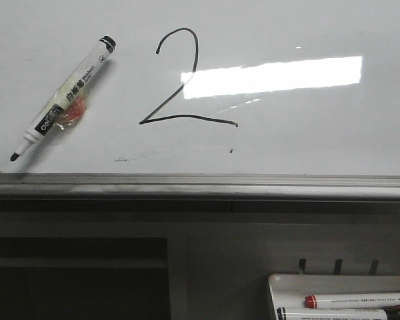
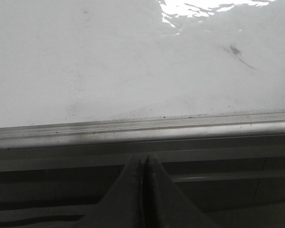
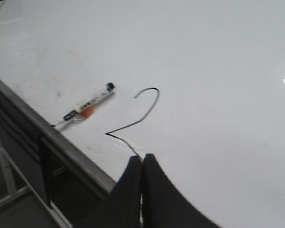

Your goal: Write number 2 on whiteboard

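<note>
A thin black number 2 (image 1: 180, 83) is drawn on the glossy whiteboard (image 1: 307, 133), left of a bright light reflection. An uncapped white marker (image 1: 65, 99) with a black tip lies loose on the board, left of the digit. In the right wrist view the number 2 (image 3: 140, 111) and the marker (image 3: 88, 105) lie beyond my right gripper (image 3: 142, 158), which is shut and empty above the board. My left gripper (image 2: 145, 159) is shut and empty too, hanging before the whiteboard's grey lower edge (image 2: 133, 133). Neither gripper shows in the front view.
A grey metal rail (image 1: 200, 185) runs along the board's lower edge. Below it at the right, a small white tray (image 1: 287, 283) holds a red-capped marker (image 1: 357, 301) and a second marker (image 1: 330, 314). Faint smudges (image 2: 237, 52) mark the board.
</note>
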Action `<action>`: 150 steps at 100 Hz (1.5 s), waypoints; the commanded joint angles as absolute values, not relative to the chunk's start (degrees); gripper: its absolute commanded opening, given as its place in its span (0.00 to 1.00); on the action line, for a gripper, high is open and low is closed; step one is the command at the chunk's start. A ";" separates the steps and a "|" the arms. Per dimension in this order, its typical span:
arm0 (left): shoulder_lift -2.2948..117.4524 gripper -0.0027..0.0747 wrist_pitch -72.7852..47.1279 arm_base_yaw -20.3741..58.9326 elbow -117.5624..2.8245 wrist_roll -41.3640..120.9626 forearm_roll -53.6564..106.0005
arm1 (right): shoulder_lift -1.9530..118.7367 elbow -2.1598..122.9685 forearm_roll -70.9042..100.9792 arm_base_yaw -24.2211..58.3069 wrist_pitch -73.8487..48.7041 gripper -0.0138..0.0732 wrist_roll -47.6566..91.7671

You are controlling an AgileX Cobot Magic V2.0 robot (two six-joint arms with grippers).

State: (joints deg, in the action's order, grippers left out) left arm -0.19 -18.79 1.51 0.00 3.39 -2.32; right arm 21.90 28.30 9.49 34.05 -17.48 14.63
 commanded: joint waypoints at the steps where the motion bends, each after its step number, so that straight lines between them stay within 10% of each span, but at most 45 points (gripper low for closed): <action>1: -1.78 0.01 -15.09 1.31 0.67 2.80 -2.26 | 22.15 29.96 -4.81 31.74 -12.00 0.08 -0.47; 60: -1.78 0.01 -15.09 1.31 0.67 2.80 -2.26 | 7.81 16.91 -6.04 -4.59 -8.96 0.08 -1.09; 150: -1.78 0.01 -15.03 1.31 0.67 2.80 -2.26 | -1.61 -2.23 -2.68 -6.88 -17.53 0.08 -1.09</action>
State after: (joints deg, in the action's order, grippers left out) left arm -0.19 -18.79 1.41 0.00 3.39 -2.32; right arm -0.52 -0.88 -2.72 -6.52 -18.21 -1.07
